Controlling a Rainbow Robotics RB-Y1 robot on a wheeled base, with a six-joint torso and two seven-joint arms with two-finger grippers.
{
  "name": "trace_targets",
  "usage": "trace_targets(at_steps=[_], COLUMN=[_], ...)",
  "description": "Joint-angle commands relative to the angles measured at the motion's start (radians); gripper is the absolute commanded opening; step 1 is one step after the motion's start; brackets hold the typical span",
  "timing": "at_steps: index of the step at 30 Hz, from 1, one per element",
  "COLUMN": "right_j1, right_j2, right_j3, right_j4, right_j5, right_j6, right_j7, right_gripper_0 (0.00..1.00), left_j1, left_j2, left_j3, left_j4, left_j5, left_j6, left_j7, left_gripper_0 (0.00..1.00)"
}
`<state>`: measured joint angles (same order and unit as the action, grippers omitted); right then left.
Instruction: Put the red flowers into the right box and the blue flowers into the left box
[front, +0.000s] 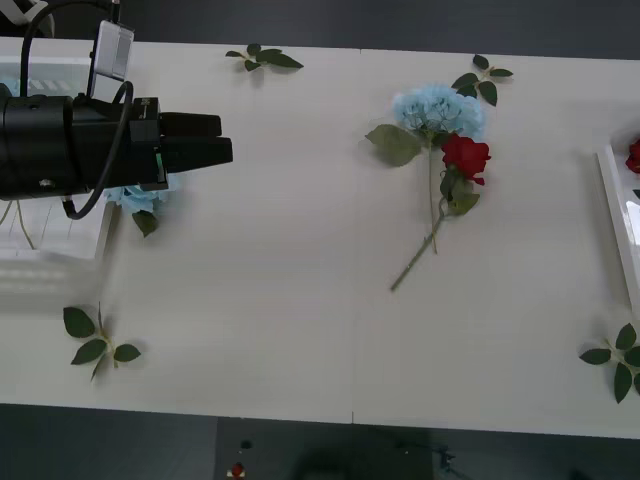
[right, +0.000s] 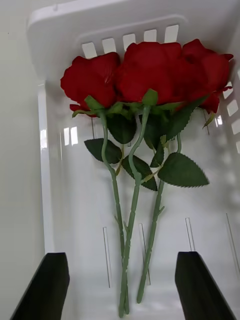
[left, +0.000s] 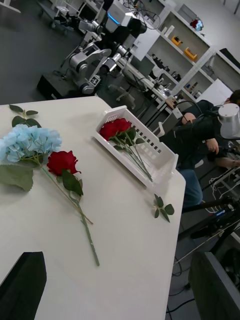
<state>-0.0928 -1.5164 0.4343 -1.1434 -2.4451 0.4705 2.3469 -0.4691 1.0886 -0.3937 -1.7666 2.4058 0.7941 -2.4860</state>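
Three red flowers (right: 145, 70) lie inside the right box (right: 55, 30), and my right gripper (right: 121, 257) hovers open just above their stems. In the front view only that box's rim (front: 612, 215) shows at the right edge. Mid-table, a red flower (front: 466, 156) lies against a blue flower (front: 438, 110); the left wrist view shows the same red flower (left: 62, 161) and blue flower (left: 29, 141). My left gripper (front: 226, 138) is open and empty, beside the left box (front: 60, 238). Another blue flower (front: 135, 197) peeks out under that arm at the box's edge.
Loose green leaf sprigs lie at the table's back (front: 262, 58), back right (front: 482, 78), front left (front: 97, 340) and front right (front: 620, 360). A person sits beyond the table's right end (left: 210, 140). The table's front edge is close.
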Motion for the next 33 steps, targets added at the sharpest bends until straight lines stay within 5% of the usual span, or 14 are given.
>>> trace_targets(at_steps=[1,10,21,33], right_j1=[-0.019,-0.096,-0.335,-0.653], right_j2=[-0.010,0.124,0.372,0.479], right_j3=[-0.006,-0.006,0.024,0.301], right_j4=[-0.030,-0.153,-0.222,-0.124], right_j5=[-0.026,-0.081,0.571,0.951], right_j6=[0.036,0.132,0.096,0.154], right_j7=[-0.026,-0.235,-0.985,-1.453], right_gripper_0=[1.00,1.00,1.00,1.00], left_j1=[0.009,0.009,0.009,0.006], left_j2=[0.033,0.033,0.033,0.031], left_j3=[0.013,0.015,0.015,0.041], left_j4=[-0.017,-0.017,-0.022,0.073], left_j5=[0.007,0.012,0.035,0.058], left_j6=[-0.001,-0.003,0.013,0.165], left_j7=[-0.065,-0.070,-0.219,-0.219], left_gripper_0=[0.83,0.83,0.83,0.83])
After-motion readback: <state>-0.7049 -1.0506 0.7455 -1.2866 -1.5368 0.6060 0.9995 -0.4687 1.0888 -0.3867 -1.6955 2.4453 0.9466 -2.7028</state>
